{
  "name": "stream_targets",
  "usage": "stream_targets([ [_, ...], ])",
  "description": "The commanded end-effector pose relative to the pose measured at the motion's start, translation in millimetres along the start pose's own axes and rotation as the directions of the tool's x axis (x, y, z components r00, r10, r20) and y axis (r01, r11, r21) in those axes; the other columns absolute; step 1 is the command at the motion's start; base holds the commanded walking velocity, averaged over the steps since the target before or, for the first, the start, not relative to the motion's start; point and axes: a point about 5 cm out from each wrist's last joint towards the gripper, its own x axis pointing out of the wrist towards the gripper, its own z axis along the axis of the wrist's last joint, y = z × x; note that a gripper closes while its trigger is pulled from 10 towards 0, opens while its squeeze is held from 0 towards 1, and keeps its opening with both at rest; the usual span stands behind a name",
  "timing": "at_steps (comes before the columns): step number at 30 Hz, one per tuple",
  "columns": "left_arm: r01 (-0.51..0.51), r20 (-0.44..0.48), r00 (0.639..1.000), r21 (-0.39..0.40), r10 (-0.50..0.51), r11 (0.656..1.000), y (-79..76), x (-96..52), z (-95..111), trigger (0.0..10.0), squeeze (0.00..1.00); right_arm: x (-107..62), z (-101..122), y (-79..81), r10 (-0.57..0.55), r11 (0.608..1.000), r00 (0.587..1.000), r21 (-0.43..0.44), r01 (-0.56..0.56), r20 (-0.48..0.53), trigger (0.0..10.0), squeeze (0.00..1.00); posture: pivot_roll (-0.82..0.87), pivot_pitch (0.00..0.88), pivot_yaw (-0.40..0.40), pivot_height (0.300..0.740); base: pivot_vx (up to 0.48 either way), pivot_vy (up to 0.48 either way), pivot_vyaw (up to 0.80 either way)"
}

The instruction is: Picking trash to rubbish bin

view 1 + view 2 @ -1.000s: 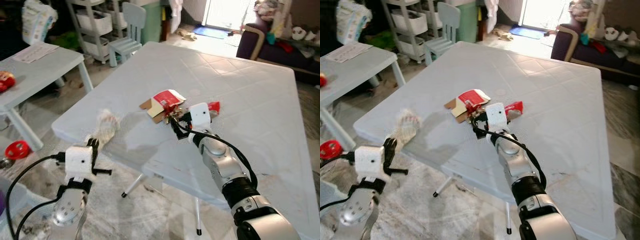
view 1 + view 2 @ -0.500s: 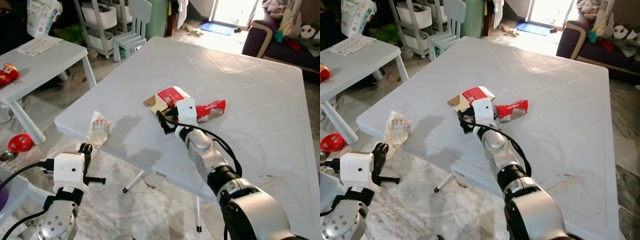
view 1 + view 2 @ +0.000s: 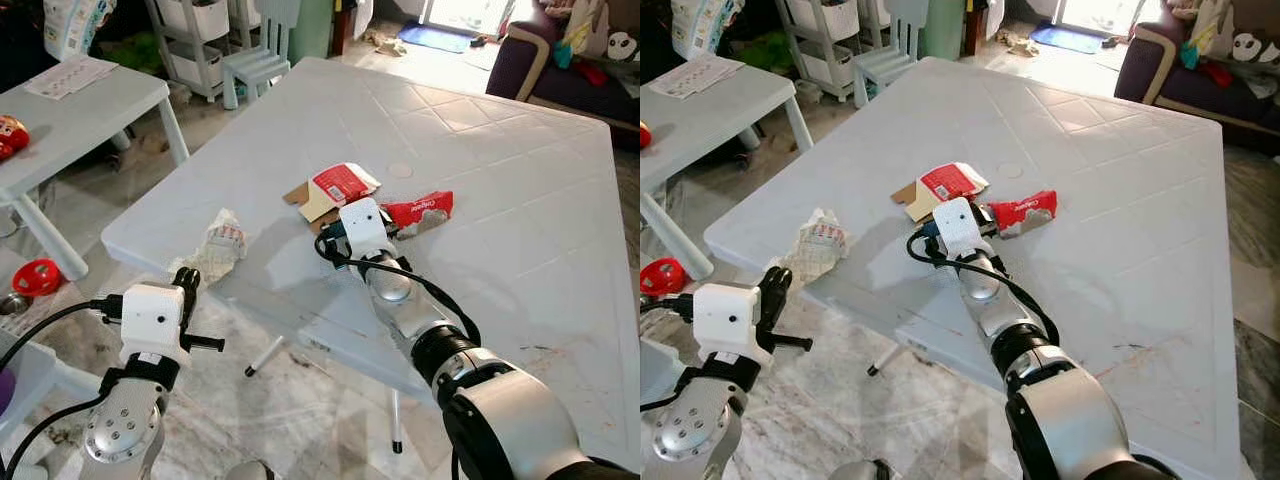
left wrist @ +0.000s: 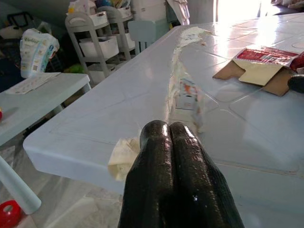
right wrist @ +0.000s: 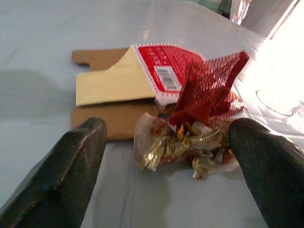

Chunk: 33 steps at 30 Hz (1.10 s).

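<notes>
Our left gripper [image 4: 178, 137], pads pressed together and empty, hangs above the table [image 3: 520, 160] edge, with the crumpled paper wrapper [image 3: 218, 243] just ahead of it on the table's corner. Since a moment ago our right arm has come down slightly, and we judge the grasp not yet made. Our right gripper [image 5: 171, 156] now lies low over the table with fingers spread wide, the red mesh-and-foil bundle [image 5: 199, 128] lying between them, the flattened red carton [image 5: 137, 80] just beyond and the red Colgate box [image 3: 420, 211] off to its right.

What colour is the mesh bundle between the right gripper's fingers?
Red netting with gold tinsel; clearest in the right wrist view.
</notes>
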Motion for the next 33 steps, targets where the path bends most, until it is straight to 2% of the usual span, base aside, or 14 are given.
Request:
stream_targets([
  [1, 0.015, 0.002, 1.0, 0.005, -0.015, 1.0, -0.5, 0.2, 2, 0.0, 0.0, 0.3, -2, 0.9, 0.01, 1.0, 1.0, -0.005, -0.01, -0.022, 0.0, 0.0, 0.29, 0.147, -0.067, 0.74, 0.0, 0.0, 0.0],
  [11, 0.011, 0.006, 1.0, -0.001, -0.011, 1.0, -0.8, 4.0, 3, 0.0, 0.0, -1.7, -5, 9.2, 0.031, 0.999, 0.999, 0.015, -0.03, -0.031, 0.0, 0.0, 0.28, 0.123, -0.073, 0.74, 0.0, 0.0, 0.0],
  [21, 0.006, 0.037, 0.999, 0.008, -0.006, 1.0, 0.2, 15.4, 8, 0.0, 0.0, -2.7, -9, -0.4, 0.002, 0.999, 0.999, 0.049, 0.0, -0.041, 0.0, 0.0, 0.28, 0.101, -0.073, 0.74, 0.0, 0.0, 0.0],
  [33, 0.001, 0.044, 0.999, 0.01, -0.001, 1.0, 0.6, 19.7, 8, 0.0, 0.0, -2.8, -9, -1.2, -0.004, 0.998, 0.999, 0.063, 0.006, -0.038, 0.0, 0.0, 0.27, 0.094, -0.071, 0.74, 0.0, 0.0, 0.0],
])
